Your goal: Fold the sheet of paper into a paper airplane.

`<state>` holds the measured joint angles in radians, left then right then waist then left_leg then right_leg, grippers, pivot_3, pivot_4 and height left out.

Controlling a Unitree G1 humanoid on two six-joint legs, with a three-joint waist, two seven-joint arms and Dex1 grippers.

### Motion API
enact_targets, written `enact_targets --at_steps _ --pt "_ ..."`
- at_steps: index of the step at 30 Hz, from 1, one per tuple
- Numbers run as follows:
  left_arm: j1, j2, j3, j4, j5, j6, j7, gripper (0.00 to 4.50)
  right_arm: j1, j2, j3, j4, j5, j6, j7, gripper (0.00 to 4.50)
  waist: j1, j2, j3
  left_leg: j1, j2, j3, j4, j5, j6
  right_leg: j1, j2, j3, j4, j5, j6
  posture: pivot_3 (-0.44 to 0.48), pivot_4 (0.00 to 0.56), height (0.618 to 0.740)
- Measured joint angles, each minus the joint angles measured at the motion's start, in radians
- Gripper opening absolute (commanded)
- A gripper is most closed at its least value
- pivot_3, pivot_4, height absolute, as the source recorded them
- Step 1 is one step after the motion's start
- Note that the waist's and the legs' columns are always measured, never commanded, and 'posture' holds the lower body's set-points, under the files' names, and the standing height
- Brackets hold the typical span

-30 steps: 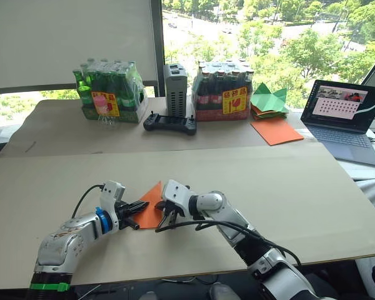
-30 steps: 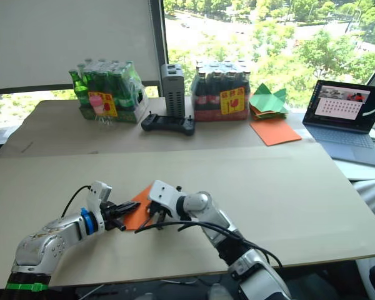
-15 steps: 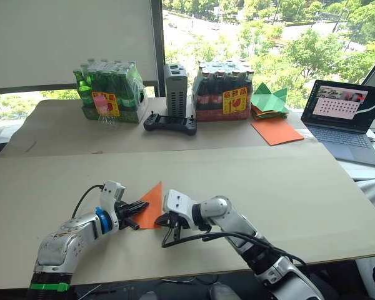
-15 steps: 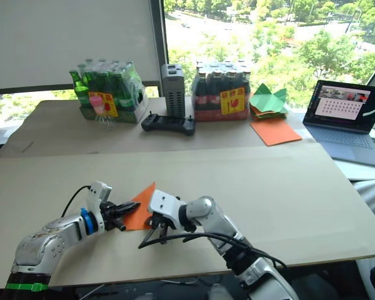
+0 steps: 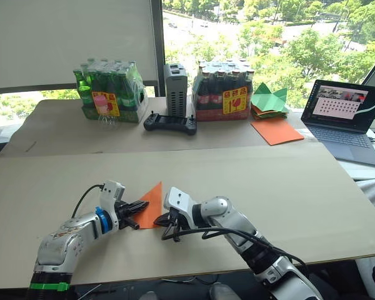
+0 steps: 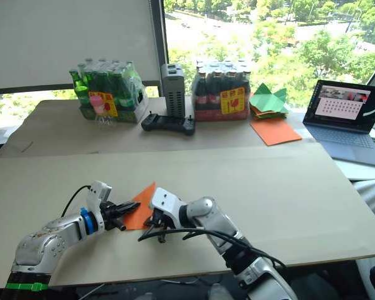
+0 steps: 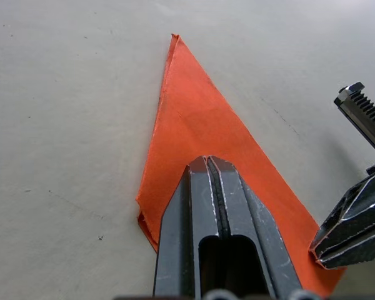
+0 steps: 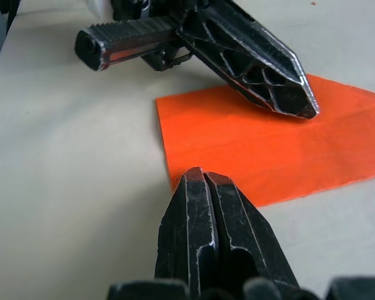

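The orange sheet of paper (image 5: 152, 206) lies flat on the table, folded into a long pointed triangle like a dart (image 7: 194, 119). My left gripper (image 7: 207, 161) is shut, and its tips rest on top of the paper near the wide end. The right gripper (image 8: 201, 175) is also shut, and its tips touch the table at the paper's near edge, close to a corner (image 8: 250, 156). In the head views the two grippers meet at the wide end, left (image 5: 144, 205) and right (image 5: 166, 221).
Along the back stand a pack of green bottles (image 5: 109, 94), a grey box (image 5: 175, 81), a black controller (image 5: 170, 123) and a pack of dark bottles (image 5: 224, 92). Green paper shapes (image 5: 269, 100), a smooth orange sheet (image 5: 276, 131) and a laptop (image 5: 344, 119) sit at the back right.
My right gripper has come off the paper's right side, moved toward me and settled at the near corner. The left gripper and the paper have stayed put.
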<state>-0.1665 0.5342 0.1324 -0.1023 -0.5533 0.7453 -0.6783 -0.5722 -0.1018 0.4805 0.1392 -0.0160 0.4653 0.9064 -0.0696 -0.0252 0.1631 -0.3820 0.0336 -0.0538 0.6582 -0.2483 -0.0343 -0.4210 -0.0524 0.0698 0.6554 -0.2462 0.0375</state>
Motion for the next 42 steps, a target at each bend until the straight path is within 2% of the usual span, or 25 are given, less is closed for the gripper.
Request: enact_targets --at_steps 18,26,34,37,40,42 --pt "-0.008 -0.001 0.005 0.001 -0.011 0.008 -0.003 0.01 -0.029 0.013 -0.142 -0.006 0.095 0.024 -0.086 0.0 0.002 0.0 0.0 -0.002 0.0 0.0 0.0 0.0 0.0 -0.001 0.0 0.0 0.0 0.0 0.0 0.0 0.15 0.74" --pt "-0.081 0.001 0.117 -0.001 -0.158 0.115 -0.002 0.01 -0.03 0.004 -0.212 -0.069 0.157 0.054 -0.136 0.0 0.001 -0.001 0.001 -0.004 0.0 0.0 0.0 0.0 0.0 -0.002 0.0 -0.001 -0.001 0.0 0.0 0.0 0.15 0.74" --pt "-0.125 0.024 0.176 0.001 -0.241 0.19 -0.001 0.01 0.0 -0.021 -0.224 -0.08 0.159 0.067 -0.175 0.0 0.001 -0.001 0.001 -0.004 0.0 0.0 0.0 0.0 0.0 -0.002 0.0 -0.001 -0.001 0.0 0.0 0.0 0.15 0.74" --pt "-0.141 0.038 0.192 0.009 -0.281 0.223 -0.012 0.73 0.004 -0.026 -0.224 -0.093 0.16 0.067 -0.187 0.0 0.0 -0.001 0.001 -0.004 0.0 0.0 0.0 0.0 0.0 -0.002 0.0 -0.001 -0.001 0.0 0.0 0.0 0.15 0.74" --pt "-0.148 0.068 0.201 0.038 -0.318 0.266 -0.041 1.74 0.013 -0.029 -0.224 -0.107 0.169 0.067 -0.193 0.0 0.0 -0.001 0.001 -0.004 0.0 0.0 0.0 0.0 0.0 -0.002 0.0 -0.001 -0.001 0.0 0.0 0.0 0.15 0.74" --pt "-0.148 0.091 0.193 0.045 -0.317 0.275 -0.066 1.74 0.021 -0.031 -0.224 -0.108 0.176 0.068 -0.196 0.0 0.0 -0.002 0.001 -0.004 0.0 0.0 0.0 0.0 0.0 -0.002 0.0 -0.001 -0.001 0.0 0.0 0.0 0.15 0.74"
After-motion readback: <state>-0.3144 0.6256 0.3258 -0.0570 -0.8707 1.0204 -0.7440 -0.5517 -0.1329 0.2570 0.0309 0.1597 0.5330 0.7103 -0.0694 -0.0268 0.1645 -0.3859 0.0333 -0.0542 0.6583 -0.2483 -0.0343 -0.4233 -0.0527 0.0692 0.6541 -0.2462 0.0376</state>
